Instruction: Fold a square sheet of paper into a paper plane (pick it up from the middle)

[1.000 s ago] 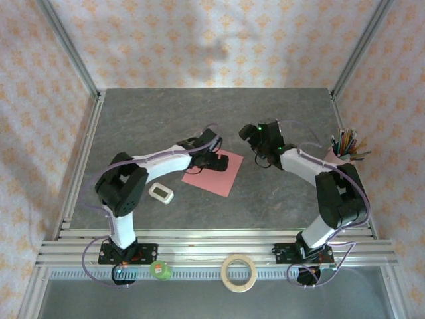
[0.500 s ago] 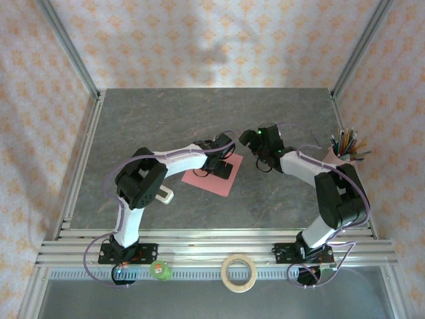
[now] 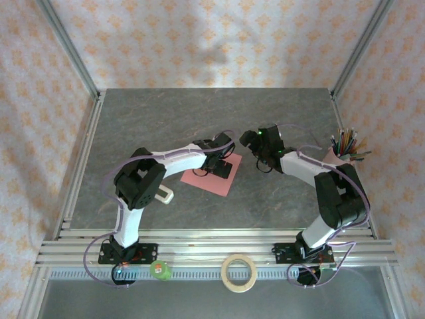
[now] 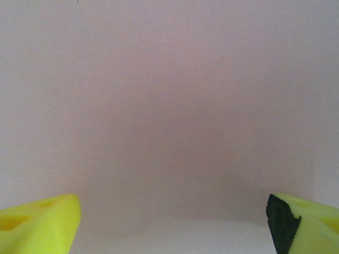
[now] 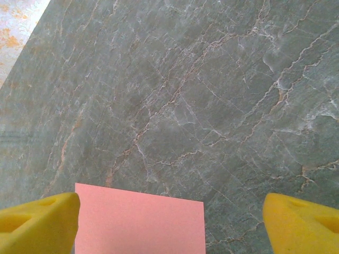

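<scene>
Pink-red and dead flat: found the square sheet of paper (image 3: 207, 181) lying near the middle of the grey marbled worktop (image 3: 166, 119), no creases to be seen. Got the left hand (image 3: 222, 167) right over it, pointing down, yellow fingertips (image 4: 37, 222) spread wide with nothing pinched between them. Can't tell from the wrist view whether touching the sheet (image 4: 169, 106) or just above, too close and blurry. Spotted the right hand (image 3: 251, 139) just beside the sheet's far right corner, off the paper, also spread wide and holding nothing. Looking down from that wrist, can see one whole edge of the sheet (image 5: 139, 225) with both its corners at the bottom between the yellow tips (image 5: 37, 225). Also noticed a small white gadget (image 3: 164, 195) left of the paper, half tucked under the left arm, plus a cup of pens (image 3: 345, 147) by the right edge and a tape roll (image 3: 239, 272) on the front rail.
</scene>
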